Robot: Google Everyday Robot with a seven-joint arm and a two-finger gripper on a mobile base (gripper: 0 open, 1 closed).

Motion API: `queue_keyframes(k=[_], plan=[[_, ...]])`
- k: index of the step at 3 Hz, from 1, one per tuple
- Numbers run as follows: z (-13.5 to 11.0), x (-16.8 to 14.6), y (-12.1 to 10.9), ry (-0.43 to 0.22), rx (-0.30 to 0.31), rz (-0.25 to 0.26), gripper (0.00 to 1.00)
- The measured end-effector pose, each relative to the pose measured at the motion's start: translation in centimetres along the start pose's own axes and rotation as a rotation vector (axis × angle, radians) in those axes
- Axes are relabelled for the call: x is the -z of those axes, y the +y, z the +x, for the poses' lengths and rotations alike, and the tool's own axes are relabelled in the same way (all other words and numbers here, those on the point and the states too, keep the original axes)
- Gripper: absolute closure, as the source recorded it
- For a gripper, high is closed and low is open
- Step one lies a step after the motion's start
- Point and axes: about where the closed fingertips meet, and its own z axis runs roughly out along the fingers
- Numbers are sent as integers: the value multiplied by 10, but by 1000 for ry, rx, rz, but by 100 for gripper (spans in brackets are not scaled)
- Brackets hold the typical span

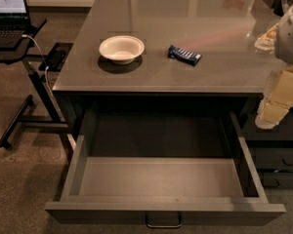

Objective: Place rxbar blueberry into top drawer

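Approach stage: bar (184, 55) ungrasped on counter (210, 77), drawer (161, 177) pulled open. At right, gripper (265, 117), open, must be brought over bar

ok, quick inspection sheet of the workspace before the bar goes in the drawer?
Surface: grey countertop, glossy.
Job's things: rxbar blueberry lies flat on the countertop, right of the bowl and apart from it; top drawer is pulled open, nothing seen inside.
Clutter: white bowl, upright; pale items at the right edge, unclear.
Grippers: tool hangs off the countertop's front right corner, away from the bar.
Cables: white cable runs down from the laptop.
Surroundings: black stand at left; dark cabinet drawers at right.
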Motion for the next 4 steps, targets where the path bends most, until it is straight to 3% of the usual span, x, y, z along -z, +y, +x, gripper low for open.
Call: queue_keyframes(k=[1, 2, 3, 4], plan=[[-4, 1, -2, -5, 4, 11, 0], [-25, -3, -14, -20, 30, 48, 0], [-53, -11, -44, -107, 37, 86, 0], [-76, -15, -92, -232, 18, 115, 0]])
